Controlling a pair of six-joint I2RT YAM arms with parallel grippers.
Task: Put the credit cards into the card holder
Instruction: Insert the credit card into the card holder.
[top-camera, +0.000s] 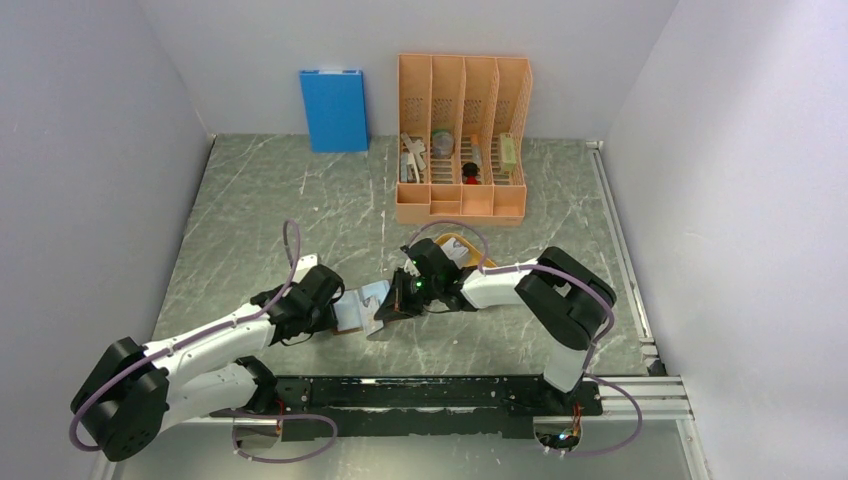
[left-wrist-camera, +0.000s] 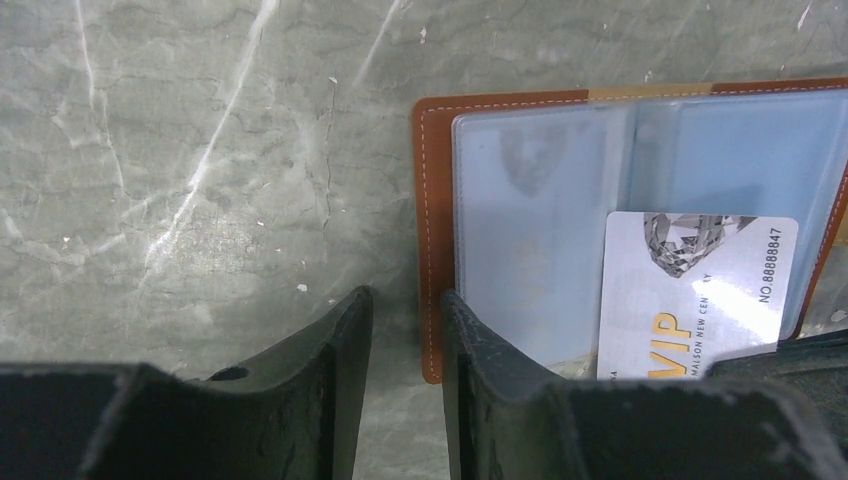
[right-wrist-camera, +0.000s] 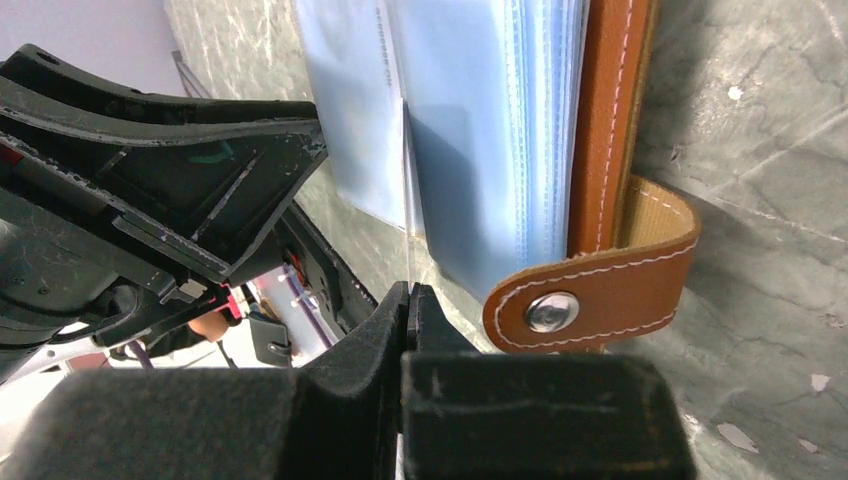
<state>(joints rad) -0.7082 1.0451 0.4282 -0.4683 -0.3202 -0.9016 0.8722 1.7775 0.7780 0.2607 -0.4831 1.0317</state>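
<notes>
The brown card holder (top-camera: 358, 305) lies open on the table between my two grippers, its bluish clear sleeves up. It also shows in the left wrist view (left-wrist-camera: 432, 200) and the right wrist view (right-wrist-camera: 605, 120), where its snap tab (right-wrist-camera: 590, 290) curls out. My left gripper (top-camera: 335, 305) (left-wrist-camera: 405, 310) is narrowly open; one finger (left-wrist-camera: 490, 370) rests on the sleeve at the holder's edge, the other over bare table. My right gripper (top-camera: 393, 305) (right-wrist-camera: 408, 295) is shut on a pale credit card (left-wrist-camera: 690, 290) marked VIP, seen edge-on in the right wrist view (right-wrist-camera: 407, 200), its far end among the sleeves.
An orange oval tray (top-camera: 455, 243) lies just behind my right gripper. A tall orange desk organizer (top-camera: 462, 140) and a blue box (top-camera: 333, 108) stand at the back wall. A metal rail (top-camera: 620, 250) runs along the table's right side.
</notes>
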